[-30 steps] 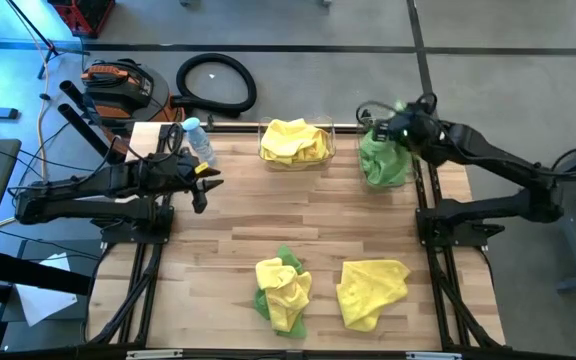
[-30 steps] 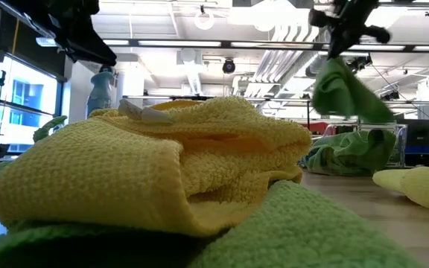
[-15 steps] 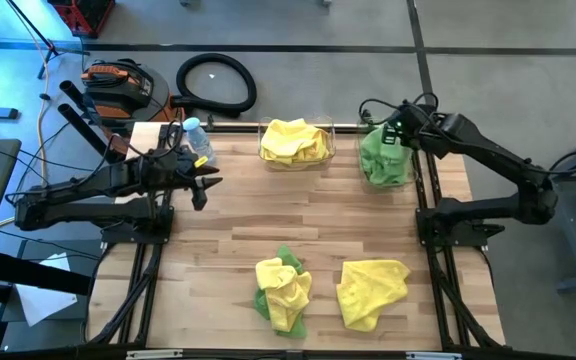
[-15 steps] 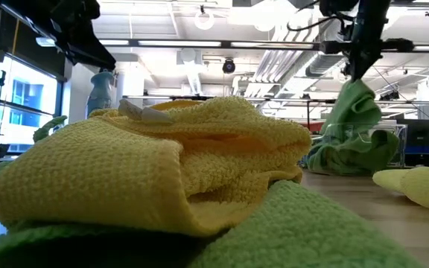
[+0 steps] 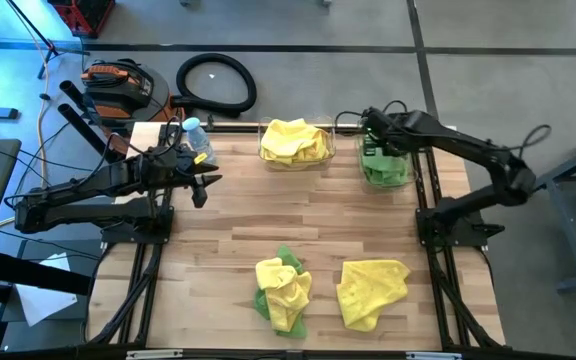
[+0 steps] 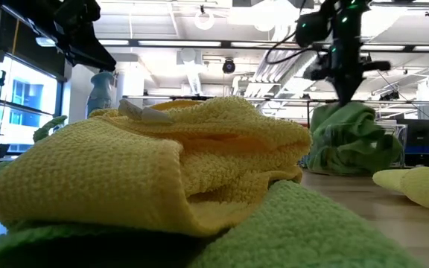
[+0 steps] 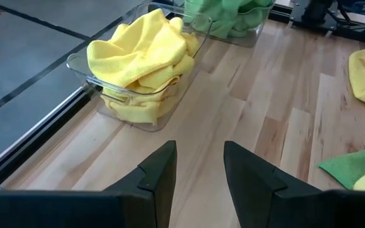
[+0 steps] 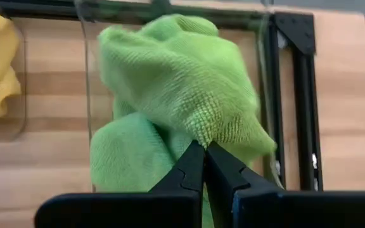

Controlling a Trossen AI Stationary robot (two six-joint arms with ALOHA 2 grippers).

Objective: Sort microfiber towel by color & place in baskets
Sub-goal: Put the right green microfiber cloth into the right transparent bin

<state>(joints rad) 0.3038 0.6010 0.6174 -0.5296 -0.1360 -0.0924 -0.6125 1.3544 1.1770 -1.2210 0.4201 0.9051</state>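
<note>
Pinching the green towel [image 8: 189, 95] between pressed-together fingers, the right gripper [image 5: 373, 128] hangs directly over the green-filled basket [image 5: 384, 180] — straight below. Left gripper [image 5: 203, 188], spread, waits well apart beside the yellow basket [image 5: 296, 161].

Two dark jointed arms; black cables looped along them; tapered black fingers.

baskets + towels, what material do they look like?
Baskets: clear, glossy, likely rigid plastic; contents show through the walls, rims catch highlights. Yellow towel and green towel: soft matte fabric with a fine looped weave, probably microfiber; they slump in folds.
</note>
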